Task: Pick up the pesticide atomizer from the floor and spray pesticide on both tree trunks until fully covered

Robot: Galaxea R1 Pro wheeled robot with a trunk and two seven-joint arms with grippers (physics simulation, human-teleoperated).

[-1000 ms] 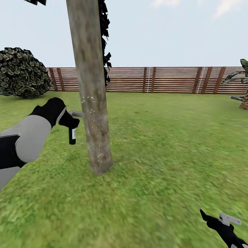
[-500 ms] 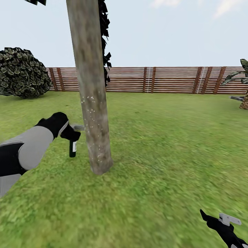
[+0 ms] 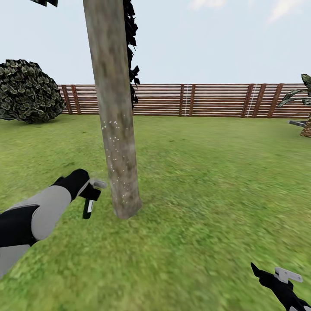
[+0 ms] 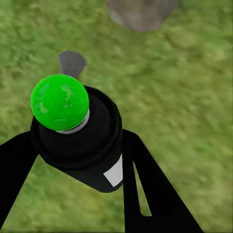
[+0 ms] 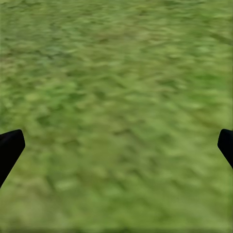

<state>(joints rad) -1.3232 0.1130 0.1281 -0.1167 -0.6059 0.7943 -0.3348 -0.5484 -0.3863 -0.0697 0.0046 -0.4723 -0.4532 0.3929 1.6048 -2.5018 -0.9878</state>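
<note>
Item 1, far left of your head view: a rounded dark-leaved bush (image 3: 26, 91), standing on the lawn in front of the fence.

Item 2: your left arm, grey and black, reaching in low from the left edge. Your left gripper (image 3: 88, 193) is pinched on the pesticide atomizer (image 3: 88, 208), a small dark bottle with a pale label that hangs tilted below the fingers, well above the grass (image 3: 194, 181) and short of the trunk, not touching it. Your left wrist view shows the atomizer (image 4: 77, 138) from above, black-bodied with a bright green round cap, clamped between two black fingers (image 4: 145, 189); the base of the trunk (image 4: 141, 12) sits at that frame's edge.

Item 3: the tree trunk (image 3: 113, 108), a thick mottled grey-brown column leaning slightly, rooted in the grass. White specks dot its lower middle part. Dark leaves (image 3: 129, 47) of another tree show behind its upper part.

Item 4: a brown horizontal-slat wooden fence (image 3: 194, 100) running across the far edge of the lawn.

Item 5, far right: a low plant with broad striped leaves (image 3: 300, 97) at the frame edge.

Item 6, lower right corner: your right gripper (image 3: 278, 280), black with a grey piece, low over the grass and well apart from the trunk. Your right wrist view shows its two dark fingertips (image 5: 9, 148) spread wide with nothing but grass between them.
</note>
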